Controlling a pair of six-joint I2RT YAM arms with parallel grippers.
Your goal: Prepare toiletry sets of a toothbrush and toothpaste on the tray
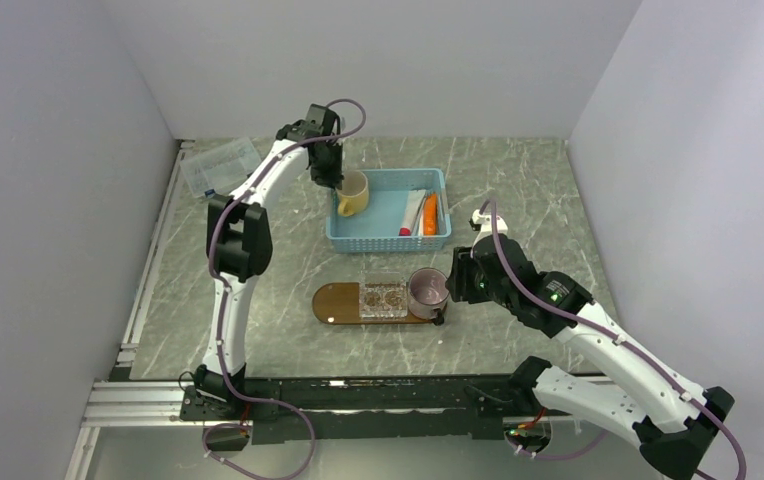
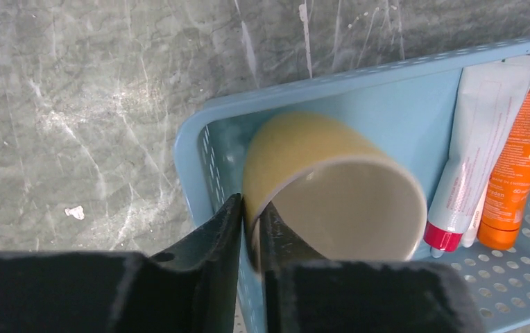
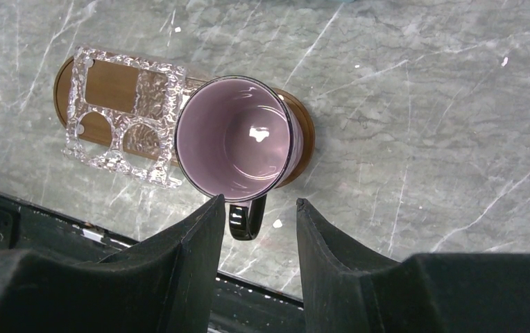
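tray (image 1: 336,300): dark wood-look oblong, flat on the desk (image 1: 538,190) near the arm bases. It carries a clear holder (image 3: 120,118) across its middle. A purple mug (image 3: 238,135) stands upright at its right end, handle toward the bases. The left end is bare. No brush or paste is on it, so I judge the sets unfinished.

toothbrush (image 2: 472,234): probably the thin white strip between the white tube (image 2: 481,132) and the orange tube (image 2: 526,159). It is mostly covered, so the identification is unsure. It lies in the right half of the blue basket (image 2: 318,87), beyond the tray and well apart from it.

yellow mug (image 2: 331,187): in the basket's left corner, beside the tubes. It is likely gripped for lifting out to the tray's bare end, as cup for a second set.

left end effector (image 2: 250,208): closed narrow on the yellow mug's wall, one finger inside the mouth and one outside. A rim pinch suits so thin a wall. The toothbrush lies across the mug from it, near but not touching.

right end effector (image 3: 259,201): half open and empty, hovering over the purple mug's handle. The handle shows between the fingers, clear of both. The tray lies just past its tips and the toothbrush is well away.
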